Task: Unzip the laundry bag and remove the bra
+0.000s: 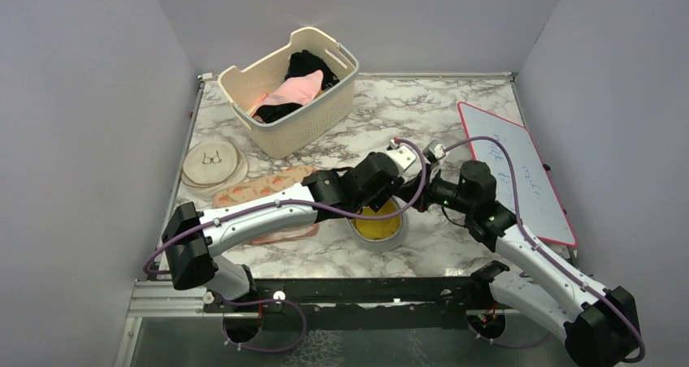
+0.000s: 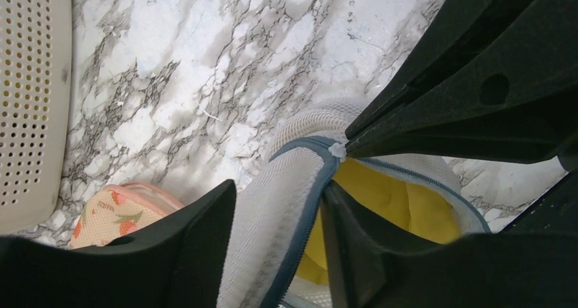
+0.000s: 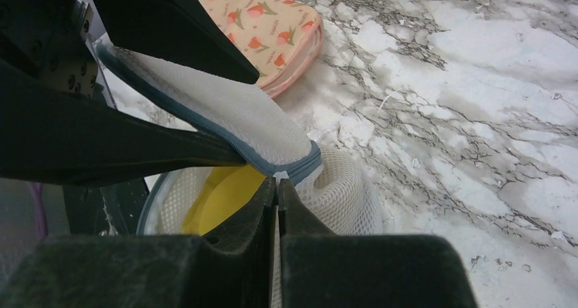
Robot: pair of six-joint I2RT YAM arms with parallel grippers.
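The laundry bag (image 1: pixel 393 240) sits on the marble just ahead of both arms, unzipped, with its white mesh lid (image 2: pixel 272 212) lifted on its blue-grey zip edge. A yellow bra (image 2: pixel 402 206) shows inside the bag, and also shows in the right wrist view as the bra (image 3: pixel 221 195). My left gripper (image 2: pixel 278 189) is open, its fingers on either side of the raised lid. My right gripper (image 3: pixel 277 182) is shut on the small white tab at the end of the zip. The laundry bag's mesh wall (image 3: pixel 344 185) bulges just beyond those tips.
A cream perforated basket (image 1: pixel 325 111) holding pink and black clothes stands at the back left. A peach patterned pouch (image 1: pixel 260 190) and a cream disc with a bra drawing (image 1: pixel 213 162) lie left of the bag. A whiteboard (image 1: pixel 512 168) lies along the right side.
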